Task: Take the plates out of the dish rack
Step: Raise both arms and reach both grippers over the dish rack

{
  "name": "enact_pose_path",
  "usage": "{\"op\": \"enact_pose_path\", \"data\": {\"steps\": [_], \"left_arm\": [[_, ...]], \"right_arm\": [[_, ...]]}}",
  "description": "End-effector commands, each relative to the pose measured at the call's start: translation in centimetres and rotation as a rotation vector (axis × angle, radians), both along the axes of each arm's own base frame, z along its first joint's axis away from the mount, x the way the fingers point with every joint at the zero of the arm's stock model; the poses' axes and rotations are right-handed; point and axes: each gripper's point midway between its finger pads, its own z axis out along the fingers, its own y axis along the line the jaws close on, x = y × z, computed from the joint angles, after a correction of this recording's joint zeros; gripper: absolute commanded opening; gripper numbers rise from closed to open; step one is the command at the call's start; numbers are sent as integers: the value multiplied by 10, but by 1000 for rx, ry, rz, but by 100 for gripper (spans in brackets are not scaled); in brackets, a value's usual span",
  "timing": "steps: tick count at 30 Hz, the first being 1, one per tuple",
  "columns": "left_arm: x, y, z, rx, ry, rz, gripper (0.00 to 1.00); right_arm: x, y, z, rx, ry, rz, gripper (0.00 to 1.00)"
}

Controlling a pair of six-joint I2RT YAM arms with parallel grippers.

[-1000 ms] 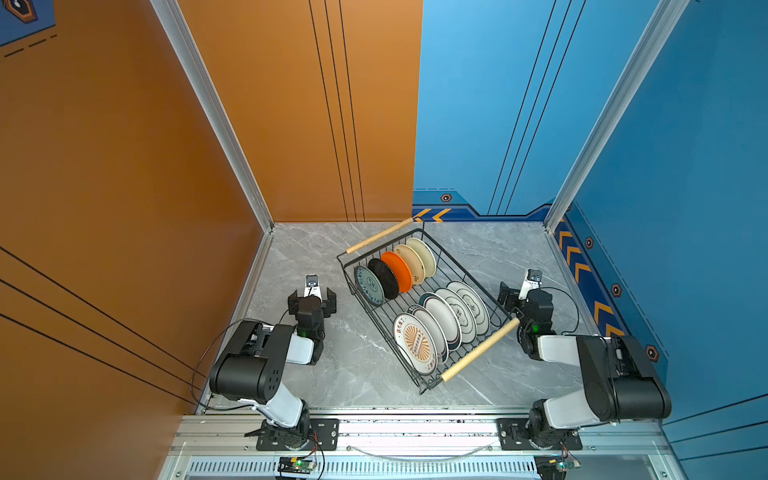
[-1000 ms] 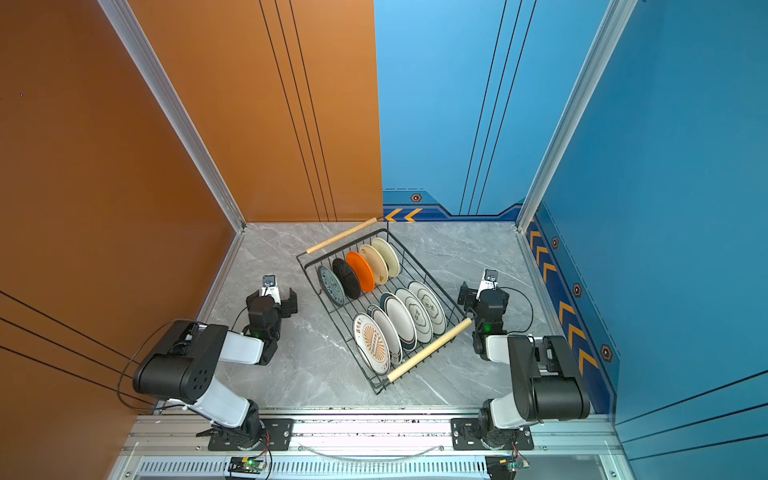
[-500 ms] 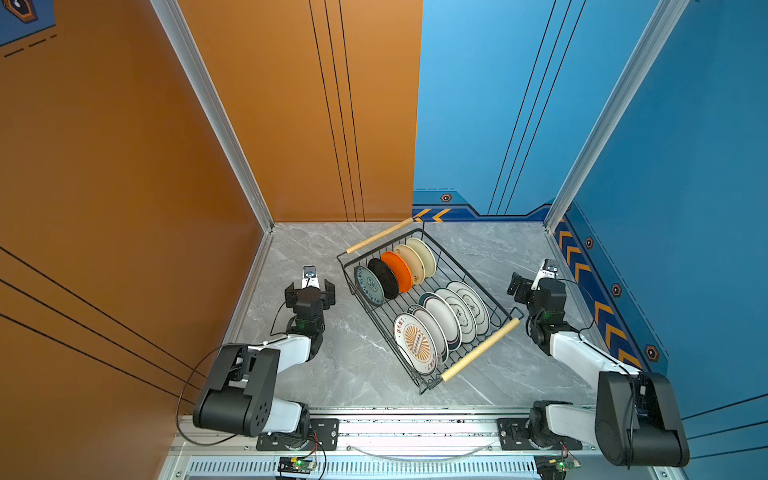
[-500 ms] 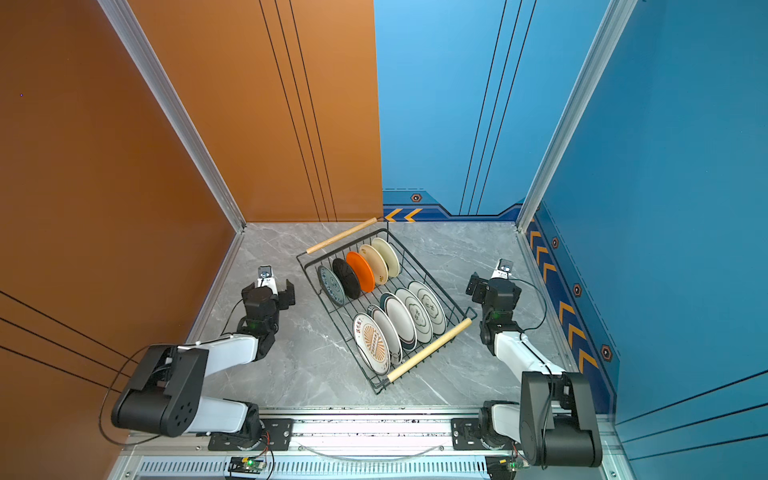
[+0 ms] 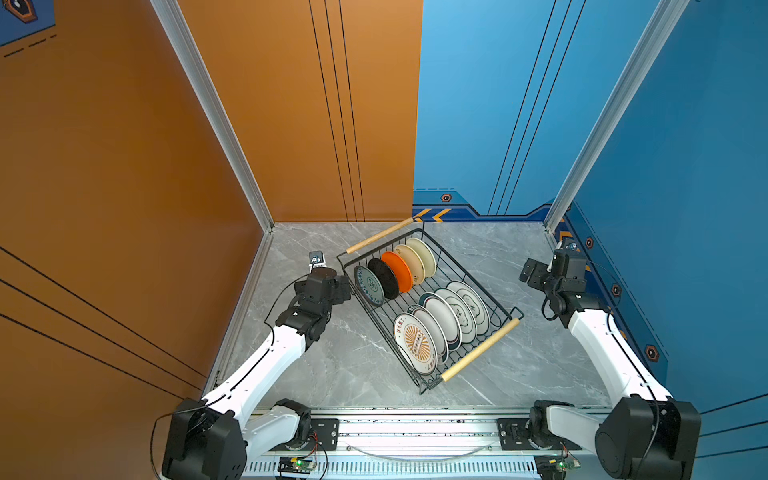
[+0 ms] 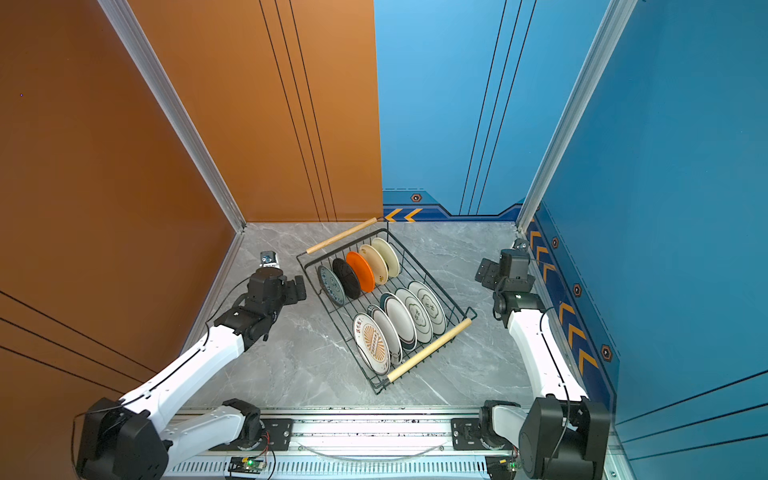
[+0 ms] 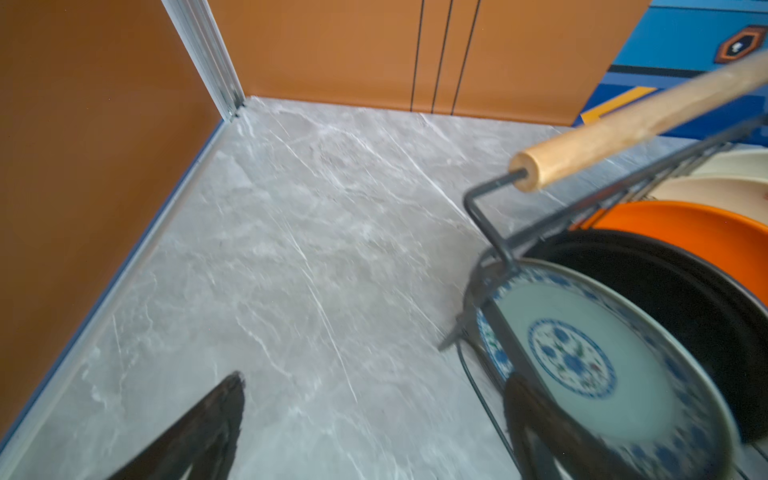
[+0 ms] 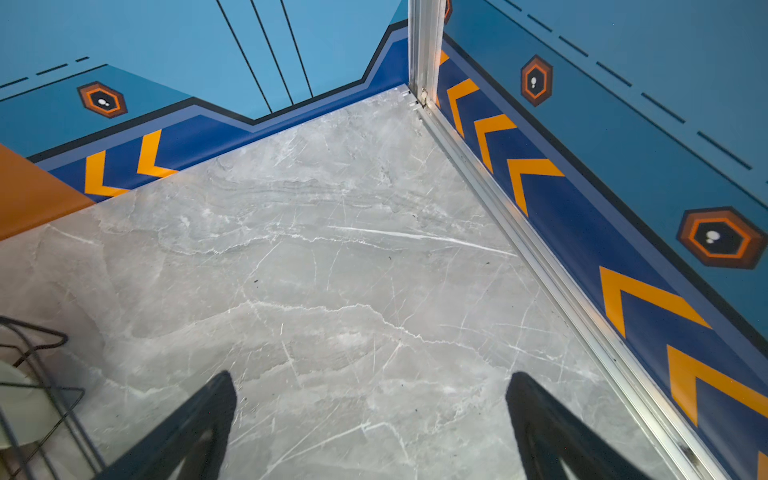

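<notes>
Your left claw [image 7: 374, 415] is spread wide and grips nothing. In the left wrist view one finger [image 7: 536, 419] lies across the patterned plate [image 7: 623, 399]; blur hides whether it touches plate or wire. In both top views you can see that claw just beside the left corner of the rack [image 5: 469, 271], level with that plate. The rack sits skewed on the worktop [image 5: 353, 365], its far handle [image 5: 380, 241] toward the back wall and its near handle [image 5: 480, 351] toward the arm bases. All the plates stand on edge inside it. Behind the patterned one come a black plate [image 5: 384, 278], an orange plate [image 5: 398, 270] and two cream plates [image 5: 422, 255], in a row by the far handle. Larger white plates [image 5: 446, 322] lean in a second row by the near handle, the front one bearing an orange sunburst. Your right claw [image 8: 370, 415] is spread too, over the worktop near the blue wall [image 8: 623, 124], well apart from the rack. Only a rack corner shows at the edge of its wrist view.
</notes>
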Motion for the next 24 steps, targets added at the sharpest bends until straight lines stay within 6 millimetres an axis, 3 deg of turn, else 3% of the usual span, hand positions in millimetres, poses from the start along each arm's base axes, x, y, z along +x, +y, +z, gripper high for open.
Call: {"op": "enact_pose_path", "data": {"steps": [1,5,11,24], "left_arm": [[-37,-16,-15,-133,164,0,98],[-50,-49,-12,-256,202,-58,98],[-54,-89,-15,-304,277,-115,99],[-49,-139,-24,-301,342,-170,99]], "right_arm": [[-16,20,-8,94,133,72,100],[-13,50,-4,141,186,190,100],[-8,103,-6,132,287,381,100],[14,145,-11,163,330,511,100]]}}
